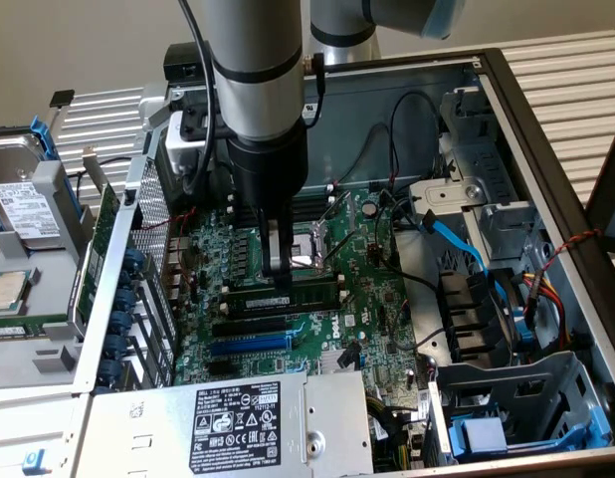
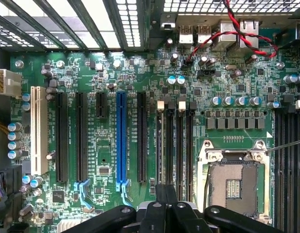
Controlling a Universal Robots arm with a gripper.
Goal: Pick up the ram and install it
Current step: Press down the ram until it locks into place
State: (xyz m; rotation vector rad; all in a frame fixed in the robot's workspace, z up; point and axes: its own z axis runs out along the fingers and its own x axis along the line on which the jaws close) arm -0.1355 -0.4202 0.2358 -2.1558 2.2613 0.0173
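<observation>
The ram [image 1: 288, 297] is a thin green stick standing on edge in the memory slot farthest from the CPU socket, on the motherboard [image 1: 317, 339] inside the open computer case. My gripper [image 1: 278, 271] hangs straight down over the stick's middle, shut, with its tips at the stick's top edge. I cannot tell whether the tips touch it. In the wrist view the ram [image 2: 159, 145] shows edge-on as a narrow line between white end clips. There the shut dark fingers [image 2: 165, 191] sit over the near end of that slot bank.
The CPU socket [image 1: 307, 254] [image 2: 235, 182] lies just beyond the slots. Black and blue expansion slots [image 2: 121, 141] run beside them. A power supply [image 1: 238, 418], a drive cage [image 1: 507, 428], a blue cable [image 1: 457, 239] and red-black wires [image 2: 237, 34] crowd the case. A hard drive [image 1: 24, 209] rests outside, at the exterior view's left.
</observation>
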